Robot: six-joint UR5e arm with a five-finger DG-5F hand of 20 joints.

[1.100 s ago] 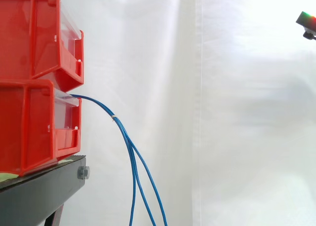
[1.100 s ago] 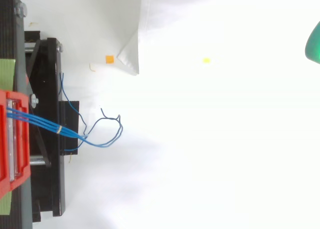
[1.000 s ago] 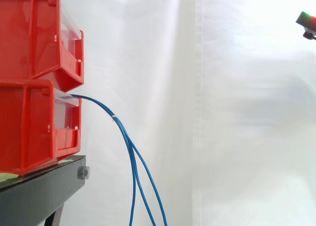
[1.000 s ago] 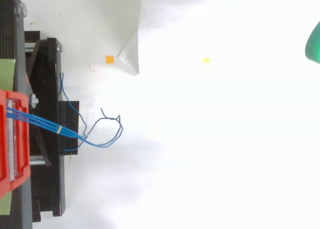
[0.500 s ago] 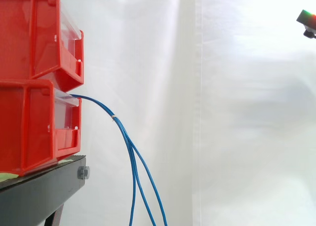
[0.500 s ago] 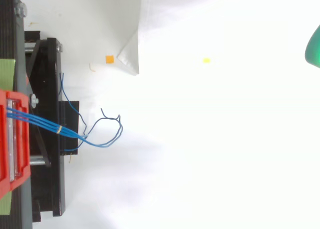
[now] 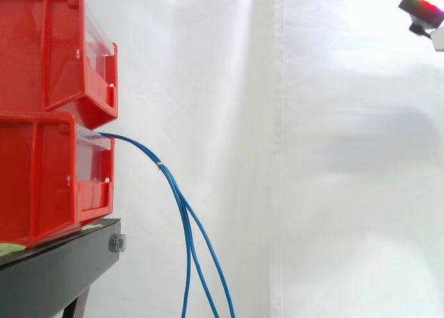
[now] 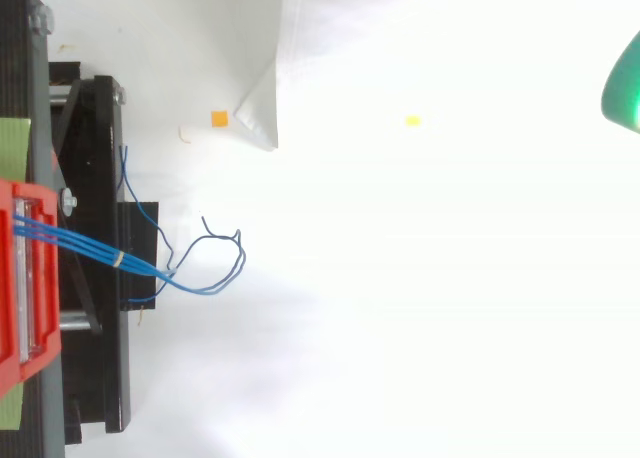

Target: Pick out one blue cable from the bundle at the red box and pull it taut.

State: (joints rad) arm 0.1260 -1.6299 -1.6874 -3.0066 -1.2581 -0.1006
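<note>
Stand: The black stand (image 7: 62, 262) sits at the left edge of your side view and carries both bins.
Red bins: Two are stacked, the upper red bin (image 7: 48, 47) directly on the lower red bin (image 7: 48, 179).
Blue cables: The blue cables (image 7: 182, 207) leave the front of the lower bin at its top, just under the upper bin. They arch down to the right and hang slack (none is taut).
Tie: A pale tie (image 8: 118, 260) binds the bundle near the bin. Below it the strands spread apart.
Cable ends: In your top view the loose ends (image 8: 215, 268) curl on the white floor just beside the stand.
Floor marks: An orange marker (image 8: 218, 118) and a yellow marker (image 8: 412, 121) lie well apart from the cables.
Hand: A glowing edge of the hand (image 7: 420, 7) shows high at the right edge, well apart from the cables. You cannot tell how far open it is or whether it holds anything.
Curtain: The white curtain (image 7: 333, 193) hangs behind everything.
</note>
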